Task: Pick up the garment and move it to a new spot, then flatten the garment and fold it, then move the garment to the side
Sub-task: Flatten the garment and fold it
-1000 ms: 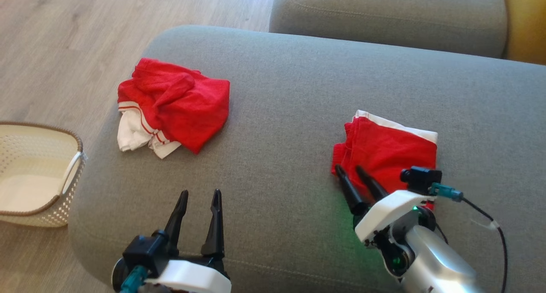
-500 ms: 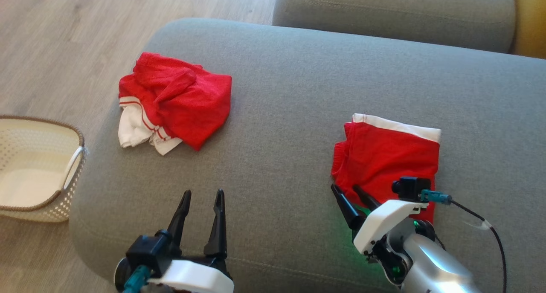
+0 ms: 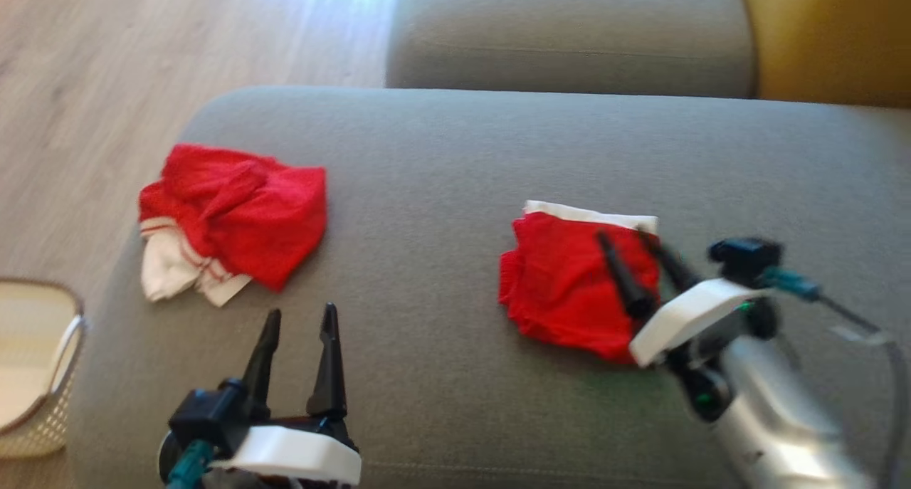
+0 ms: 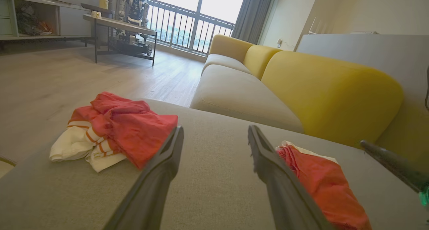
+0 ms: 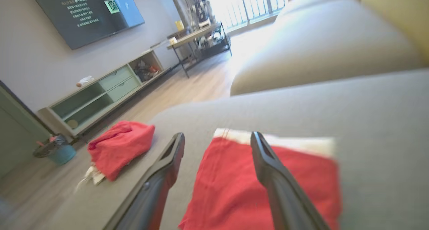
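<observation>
Red garment [image 3: 562, 286] lies folded flat, white along one edge.

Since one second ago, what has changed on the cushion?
The right fingers, open and empty, moved from the near left corner of the folded garment to over its right part. The head camera also turned, so the whole picture shifted. The left fingers stay open and idle; both the folded and the crumpled garment lie on the cushion as before.
</observation>
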Controlling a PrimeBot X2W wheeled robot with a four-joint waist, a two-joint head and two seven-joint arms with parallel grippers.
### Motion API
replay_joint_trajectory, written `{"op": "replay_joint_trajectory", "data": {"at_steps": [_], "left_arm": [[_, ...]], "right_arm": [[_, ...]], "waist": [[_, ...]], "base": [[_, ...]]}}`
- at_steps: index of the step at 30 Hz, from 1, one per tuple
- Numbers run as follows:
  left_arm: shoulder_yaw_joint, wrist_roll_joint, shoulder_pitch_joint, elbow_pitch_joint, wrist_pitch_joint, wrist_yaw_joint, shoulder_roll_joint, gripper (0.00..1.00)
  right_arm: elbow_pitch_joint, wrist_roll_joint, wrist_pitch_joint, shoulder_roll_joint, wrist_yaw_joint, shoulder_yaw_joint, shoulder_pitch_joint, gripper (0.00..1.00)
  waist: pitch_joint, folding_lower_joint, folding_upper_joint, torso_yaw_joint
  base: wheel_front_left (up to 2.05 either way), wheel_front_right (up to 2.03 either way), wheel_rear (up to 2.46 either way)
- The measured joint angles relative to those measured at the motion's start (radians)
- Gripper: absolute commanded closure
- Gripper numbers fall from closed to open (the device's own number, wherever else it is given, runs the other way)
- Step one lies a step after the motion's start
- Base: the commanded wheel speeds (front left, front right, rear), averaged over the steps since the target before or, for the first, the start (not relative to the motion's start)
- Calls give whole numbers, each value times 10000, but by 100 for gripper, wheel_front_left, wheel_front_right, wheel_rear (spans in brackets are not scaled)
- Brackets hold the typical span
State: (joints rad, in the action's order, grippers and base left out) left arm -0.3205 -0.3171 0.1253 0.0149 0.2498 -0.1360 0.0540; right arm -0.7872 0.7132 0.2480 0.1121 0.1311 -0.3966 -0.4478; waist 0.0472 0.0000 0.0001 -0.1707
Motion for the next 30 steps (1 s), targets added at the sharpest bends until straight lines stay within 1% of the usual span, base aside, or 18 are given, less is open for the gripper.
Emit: {"op": "replay_joint_trajectory", "data": {"at_steps": [3,5,8,11,15,17,22,30], "left_arm": [[180,-38,-3,105,0,38,0,0],[245,-38,-3,130,0,52,0,0],[343,-38,-12,159,0,50,0,0],[395,-19,-24,155,0,92,0,0],[426,-10,2,0,0,128,0,0],[420,-6,112,-111,0,136,0,0],[391,6,582,-357,0,140,8,0],[374,-15,574,-416,0,130,10,0]], "right_arm": [[1308,-1423,6,506,0,951,359,0],[2157,-2178,29,543,0,1643,896,0],[3166,-3312,33,470,0,2583,1913,0],[3847,-4449,33,341,0,3519,2754,0],[4729,-5628,33,-188,0,4142,3445,0],[5022,-5879,33,-416,0,4376,3706,0],[5427,-6171,33,-587,0,4788,4276,0],[5423,-6151,33,-621,0,4748,4331,0]], "waist": [[99,0,0,381],[150,0,0,609],[193,0,0,909],[200,0,0,1102],[225,0,0,1269],[230,0,0,1338],[216,0,0,1393],[233,0,0,1309]], "base": [[0,0,0],[0,0,0],[0,0,0],[0,0,0],[0,0,0],[0,0,0],[0,0,0],[0,0,0]]}}
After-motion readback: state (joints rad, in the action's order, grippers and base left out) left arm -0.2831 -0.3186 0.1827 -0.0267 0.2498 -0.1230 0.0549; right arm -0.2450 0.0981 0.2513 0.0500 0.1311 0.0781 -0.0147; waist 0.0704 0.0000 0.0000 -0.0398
